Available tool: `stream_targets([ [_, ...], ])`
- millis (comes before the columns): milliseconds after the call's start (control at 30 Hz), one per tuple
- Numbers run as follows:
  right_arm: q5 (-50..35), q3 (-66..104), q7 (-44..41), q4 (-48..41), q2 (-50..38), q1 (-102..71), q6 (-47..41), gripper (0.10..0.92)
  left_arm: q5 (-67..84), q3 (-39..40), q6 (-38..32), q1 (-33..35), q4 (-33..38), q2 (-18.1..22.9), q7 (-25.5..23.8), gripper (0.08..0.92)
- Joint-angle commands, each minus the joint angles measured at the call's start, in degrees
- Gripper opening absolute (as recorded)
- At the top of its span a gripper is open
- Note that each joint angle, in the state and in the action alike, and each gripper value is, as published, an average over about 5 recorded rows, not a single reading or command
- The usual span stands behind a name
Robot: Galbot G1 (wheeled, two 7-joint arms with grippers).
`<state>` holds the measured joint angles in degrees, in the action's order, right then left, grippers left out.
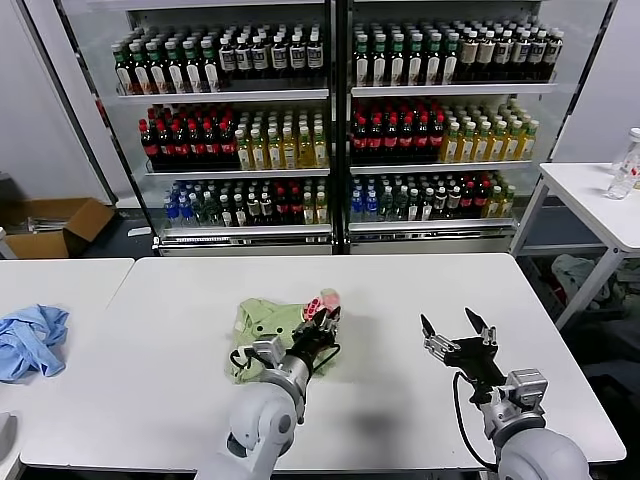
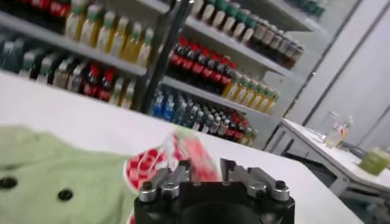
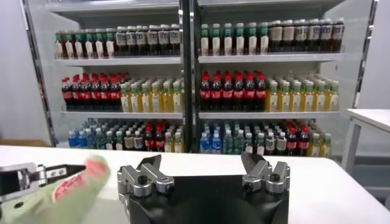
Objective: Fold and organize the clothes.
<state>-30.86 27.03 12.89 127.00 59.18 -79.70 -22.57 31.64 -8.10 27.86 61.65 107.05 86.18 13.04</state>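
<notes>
**Green T-shirt partly folded mid-table, left gripper at its checkered edge**

While two tall drinks coolers filled with bottles stand across the back of the room, the white table in front of them carries the work. A second table sits just beside it on the robot's left, and a third white table stands off to the right with a clear bottle on it. A cardboard box lies on the floor at the far left.

The light green T-shirt lies mostly flat, partly folded, near the middle of the main table, its red-and-white checkered print lifted at the right-hand end. A light blue garment lies in a heap on the left table, well apart from it.

The left gripper is at the raised checkered fabric; in the left wrist view its fingers flank the cloth, but whether they pinch it cannot be told. The right gripper hovers over bare table to the right, its fingers spread wide apart and holding nothing
</notes>
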Motion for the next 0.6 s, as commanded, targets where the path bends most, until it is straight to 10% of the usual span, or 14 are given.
stream_targets([
  [33, -0.65, -8.74, 0.41, -5.5, 1.66, 7.28, -1.23, 0.823, -2.97, -1.57, -2.38, 7.19, 14.7, -3.93, -5.07, 0.429],
  [600, -8.47, -32.08, 5.17, -32.94, 13.13, 33.78, -10.48, 0.823, -2.84, -23.93, -4.59, 17.97, 14.14, -14.54, -1.19, 0.819],
])
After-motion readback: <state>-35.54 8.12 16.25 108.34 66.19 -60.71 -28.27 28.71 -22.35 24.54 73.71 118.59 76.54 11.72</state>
